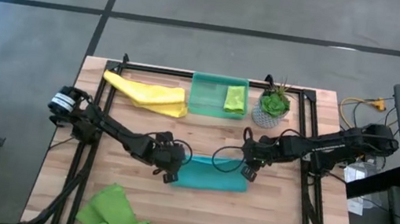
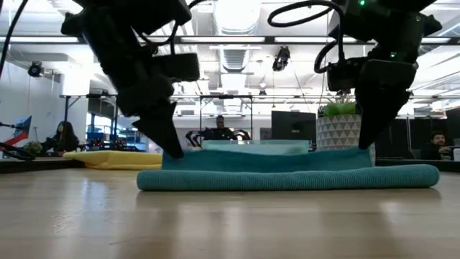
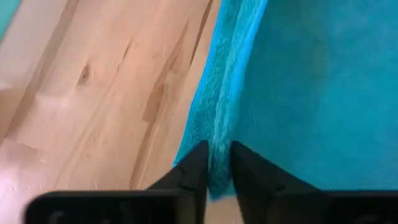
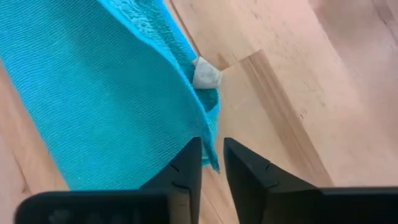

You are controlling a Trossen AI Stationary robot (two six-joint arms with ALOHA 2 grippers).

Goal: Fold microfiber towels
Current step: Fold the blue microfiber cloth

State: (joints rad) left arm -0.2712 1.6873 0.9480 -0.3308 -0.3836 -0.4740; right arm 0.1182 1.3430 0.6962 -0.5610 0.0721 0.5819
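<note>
left end effector (image 1: 168, 172): lowered mid-table, fingers nearly closed | right end effector (image 1: 248, 172): lowered opposite, fingers nearly closed

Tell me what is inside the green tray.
The translucent green tray holds one folded lime green towel, lying toward its side nearest the potted plant. The rest of the tray floor shows bare. Anything under that towel is covered.

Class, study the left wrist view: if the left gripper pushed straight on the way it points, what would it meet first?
The left gripper already pinches the edge of the teal-blue microfiber towel; straight on, probably only more towel, then the wooden table beneath.
</note>
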